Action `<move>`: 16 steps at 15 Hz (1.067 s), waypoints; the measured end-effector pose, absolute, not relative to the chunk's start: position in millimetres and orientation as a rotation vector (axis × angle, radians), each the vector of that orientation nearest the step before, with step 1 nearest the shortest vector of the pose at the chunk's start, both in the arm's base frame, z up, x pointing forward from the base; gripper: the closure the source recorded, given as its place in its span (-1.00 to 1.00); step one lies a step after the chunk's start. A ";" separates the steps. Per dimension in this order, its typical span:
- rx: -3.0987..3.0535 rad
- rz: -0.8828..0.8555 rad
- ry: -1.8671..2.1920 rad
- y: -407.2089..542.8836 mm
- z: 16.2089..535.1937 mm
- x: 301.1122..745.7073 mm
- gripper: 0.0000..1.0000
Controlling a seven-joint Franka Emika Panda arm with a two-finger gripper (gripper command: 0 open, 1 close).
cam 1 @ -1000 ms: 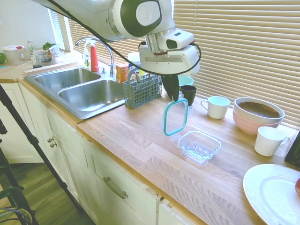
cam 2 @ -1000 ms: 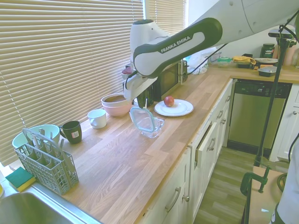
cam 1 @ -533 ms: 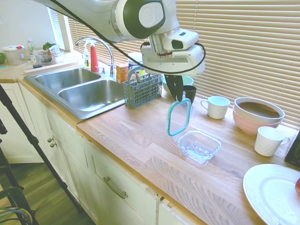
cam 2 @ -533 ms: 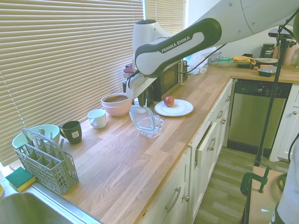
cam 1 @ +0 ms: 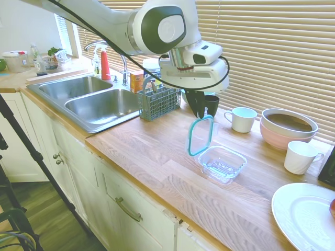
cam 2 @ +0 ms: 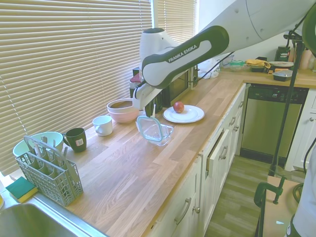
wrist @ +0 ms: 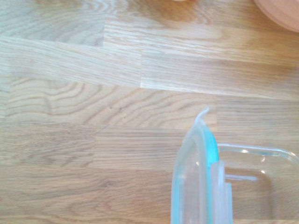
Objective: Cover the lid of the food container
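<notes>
The lid (cam 1: pixel 201 135) is held on edge by its top rim, pinched between the fingers of the gripper (cam 1: pixel 203 111), and hangs tilted just above the near-sink rim of the food container (cam 1: pixel 222 163). The container sits empty on the wooden counter (cam 1: pixel 152 151). Behind it, a white mug (cam 1: pixel 241 119) and a dark mug (cam 1: pixel 211 104) stand near a pink bowl (cam 1: pixel 285 137) nested under a lighter bowl (cam 1: pixel 289 122) with a brown inside. A red apple (cam 2: pixel 178 107) rests on a white plate (cam 2: pixel 184 114). A grey cutlery basket (cam 2: pixel 47 170) holds utensils.
</notes>
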State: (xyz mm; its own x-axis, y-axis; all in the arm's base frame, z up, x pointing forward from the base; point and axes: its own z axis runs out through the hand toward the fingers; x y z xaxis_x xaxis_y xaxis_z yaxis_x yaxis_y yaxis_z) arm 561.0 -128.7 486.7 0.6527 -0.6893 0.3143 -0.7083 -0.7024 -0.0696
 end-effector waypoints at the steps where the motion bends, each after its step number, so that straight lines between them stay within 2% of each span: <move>1: 2.807 0.496 -1.190 -132.1 486.4 559.8 1.00; 16: 2.853 0.562 -1.229 -176.0 497.4 537.4 1.00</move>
